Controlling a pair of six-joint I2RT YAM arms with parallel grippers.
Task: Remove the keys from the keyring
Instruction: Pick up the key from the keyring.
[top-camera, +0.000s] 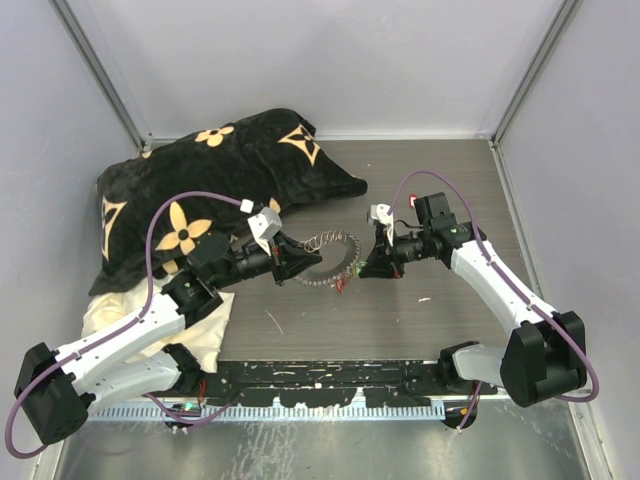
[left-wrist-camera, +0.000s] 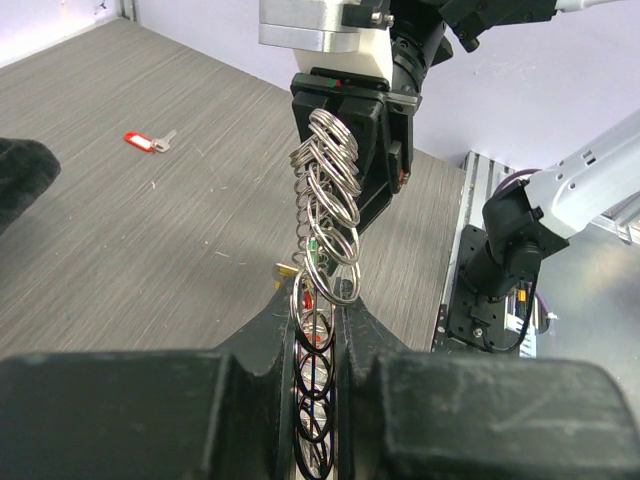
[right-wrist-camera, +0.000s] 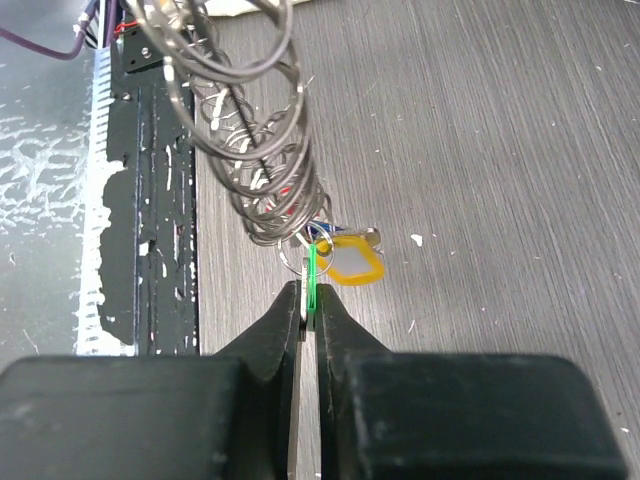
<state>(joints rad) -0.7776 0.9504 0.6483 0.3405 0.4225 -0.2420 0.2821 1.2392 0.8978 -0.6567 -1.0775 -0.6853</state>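
We see the grey table (top-camera: 420, 310) with a black flowered pillow (top-camera: 230, 170) at its far left. The keyring (top-camera: 330, 258) hangs above the table's middle, its coil stretched left to right between the two arms. The left pincer (top-camera: 302, 264) is clenched on the keyring's left end, and from its wrist the coil runs straight away. The right pincer (top-camera: 366, 264) sits at the opposite end, its tips pinched on a green key (right-wrist-camera: 311, 275) dangling from the coil. A yellow-headed key (right-wrist-camera: 352, 264) hangs just beyond. A red key (left-wrist-camera: 146, 141) lies loose on the table, well apart.
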